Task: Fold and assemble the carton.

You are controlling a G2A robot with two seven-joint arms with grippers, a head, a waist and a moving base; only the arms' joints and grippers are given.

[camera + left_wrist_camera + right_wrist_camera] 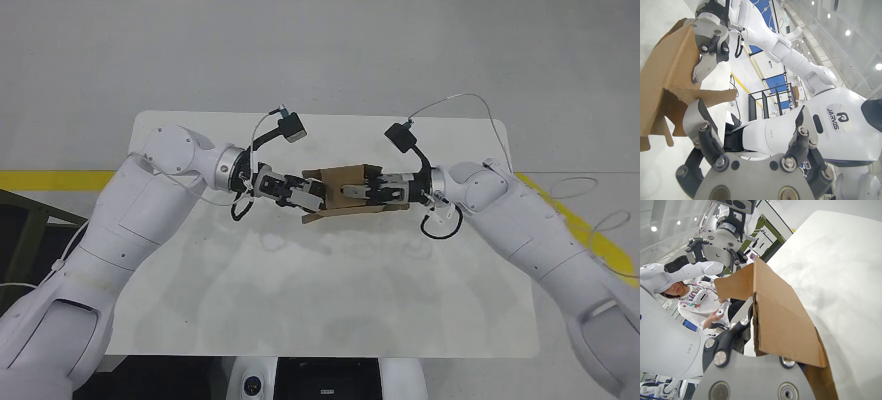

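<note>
Cardboard, brown and half formed: the carton [345,187] hangs above the middle of the desk [330,300], its long axis running along the line from one arm to the other. At one end of the carton the right claw [380,190] is pinching a side wall, with one finger outside the panel, and it seems to carry the whole weight. At the opposite end the left claw [750,107] is spread wide. One of its fingers [694,113] touches a loose flap [715,95] that juts out from the carton, and the other stands well apart from it. The left arm is the nearer one to that flap, so folding it inward likely falls to this claw, pushing along the carton's length toward the right claw.
</note>
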